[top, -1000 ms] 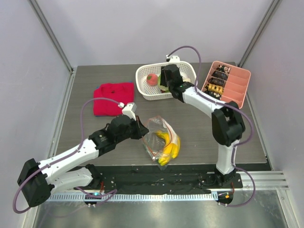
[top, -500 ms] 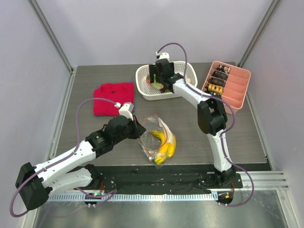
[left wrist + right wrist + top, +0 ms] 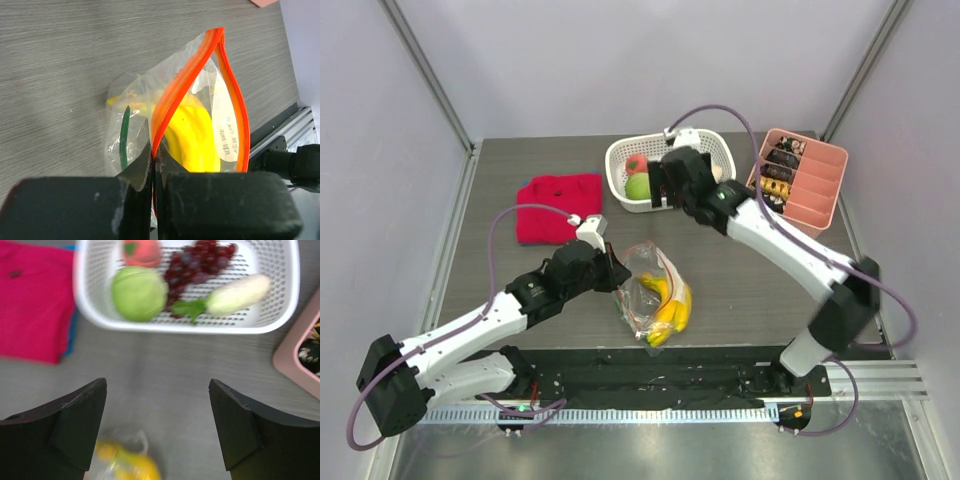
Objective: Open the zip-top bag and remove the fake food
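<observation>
Judging progress, I count four pieces in the basket (image 3: pixel 190 329): green piece (image 3: pixel 139 293), grapes (image 3: pixel 192 265), radish (image 3: pixel 237 292), pink fruit (image 3: pixel 141 251). The bag (image 3: pixel 650 290) lies well apart from it, nearer the arm bases, with its mouth open. Only the bananas (image 3: pixel 192 135) remain inside. My left gripper (image 3: pixel 154 170) pinches the bag's zipper edge. My right gripper (image 3: pixel 157 420), spread and empty, has backed off the basket since half a second ago.
</observation>
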Robot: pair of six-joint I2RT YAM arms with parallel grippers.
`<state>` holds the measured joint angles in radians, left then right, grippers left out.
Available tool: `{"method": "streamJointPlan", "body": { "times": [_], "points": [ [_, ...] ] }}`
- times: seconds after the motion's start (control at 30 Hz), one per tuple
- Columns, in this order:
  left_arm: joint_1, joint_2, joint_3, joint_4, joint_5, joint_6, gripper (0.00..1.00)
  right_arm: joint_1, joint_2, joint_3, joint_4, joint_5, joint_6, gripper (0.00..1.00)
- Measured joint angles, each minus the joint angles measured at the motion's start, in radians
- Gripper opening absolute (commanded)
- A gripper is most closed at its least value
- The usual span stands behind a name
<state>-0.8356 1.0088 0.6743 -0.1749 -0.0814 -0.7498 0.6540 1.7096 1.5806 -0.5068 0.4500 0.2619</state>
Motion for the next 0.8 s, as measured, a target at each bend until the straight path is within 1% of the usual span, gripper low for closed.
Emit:
{"method": "streamJointPlan", "body": {
  "times": [0.03,0.1,0.13,0.17,0.2,0.27,0.33,0.37,0.47,0.6,0.63,0.7,0.73,0.8],
  "points": [
    [0.0,0.003,0.002,0.003,0.006,0.0,0.0,0.05,-0.087,-0.048,-0.022,0.009,0.007,0.81],
    [0.0,0.011,0.009,0.008,0.021,-0.001,0.0,0.163,-0.238,-0.112,-0.068,0.017,0.029,0.73],
    [0.0,0.014,0.012,0.014,0.029,-0.001,0.0,0.224,-0.303,-0.134,-0.083,0.016,0.038,0.66],
    [0.0,0.017,0.014,0.019,0.035,-0.002,0.0,0.275,-0.361,-0.158,-0.1,0.007,0.052,0.56],
    [0.0,0.023,0.018,0.026,0.042,-0.002,0.0,0.309,-0.412,-0.18,-0.124,-0.004,0.066,0.52],
    [0.0,0.039,0.026,0.045,0.061,-0.006,0.0,0.324,-0.491,-0.228,-0.154,-0.031,0.098,0.42],
    [0.0,0.058,0.032,0.07,0.078,-0.011,0.0,0.325,-0.541,-0.292,-0.166,-0.057,0.122,0.36],
    [0.0,0.075,0.036,0.083,0.092,-0.018,0.0,0.328,-0.562,-0.337,-0.16,-0.072,0.134,0.35],
    [-0.002,0.12,0.047,0.119,0.114,-0.033,0.0,0.348,-0.571,-0.445,-0.153,-0.118,0.155,0.36],
    [-0.014,0.15,0.054,0.142,0.128,-0.042,0.0,0.359,-0.51,-0.518,-0.132,-0.15,0.16,0.34],
    [-0.017,0.15,0.055,0.142,0.128,-0.046,0.0,0.359,-0.491,-0.527,-0.123,-0.15,0.159,0.31],
    [-0.02,0.15,0.055,0.149,0.128,-0.051,0.0,0.359,-0.459,-0.537,-0.105,-0.154,0.159,0.23],
    [-0.02,0.15,0.055,0.15,0.128,-0.053,0.0,0.358,-0.443,-0.54,-0.091,-0.157,0.158,0.21],
    [-0.021,0.15,0.055,0.153,0.128,-0.054,0.0,0.359,-0.42,-0.554,-0.056,-0.159,0.158,0.2]
  ]
}}
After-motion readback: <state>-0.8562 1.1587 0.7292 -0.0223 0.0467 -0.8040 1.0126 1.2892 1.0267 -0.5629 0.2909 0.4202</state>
